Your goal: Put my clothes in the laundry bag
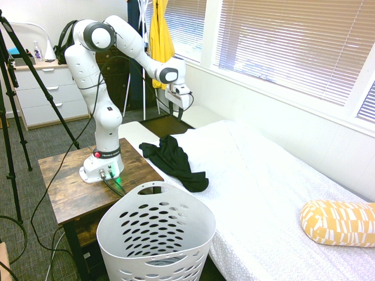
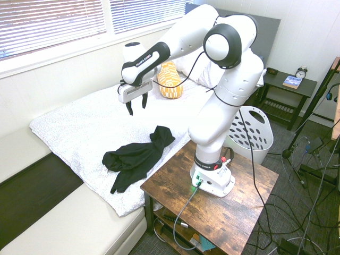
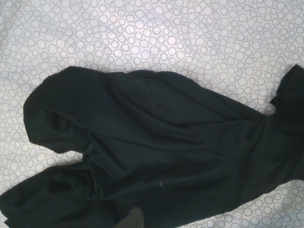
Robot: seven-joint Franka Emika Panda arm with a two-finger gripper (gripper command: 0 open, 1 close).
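Your white arm's end effector [image 2: 137, 108] hangs over the bed [image 2: 79, 127], pointing straight down, its two dark fingers [image 2: 129, 108] spread apart and holding nothing. Below it and nearer the arm's base, the limp black fabric garment [image 2: 135, 156] lies crumpled on the white circle-patterned bedspread, close to the mattress edge beside the dark wooden bench [image 2: 239, 202] that carries the arm. In the wrist view the black garment [image 3: 156, 156] fills most of the picture, folded over itself on the dotted cover. The large white plastic laundry basket with oval holes [image 1: 156, 237] stands on the floor against the bench, well apart from the garment. A yellow patterned pillow [image 1: 338, 221] rests farther along the bed, and a yellow garment [image 1: 160, 41] hangs by the window.
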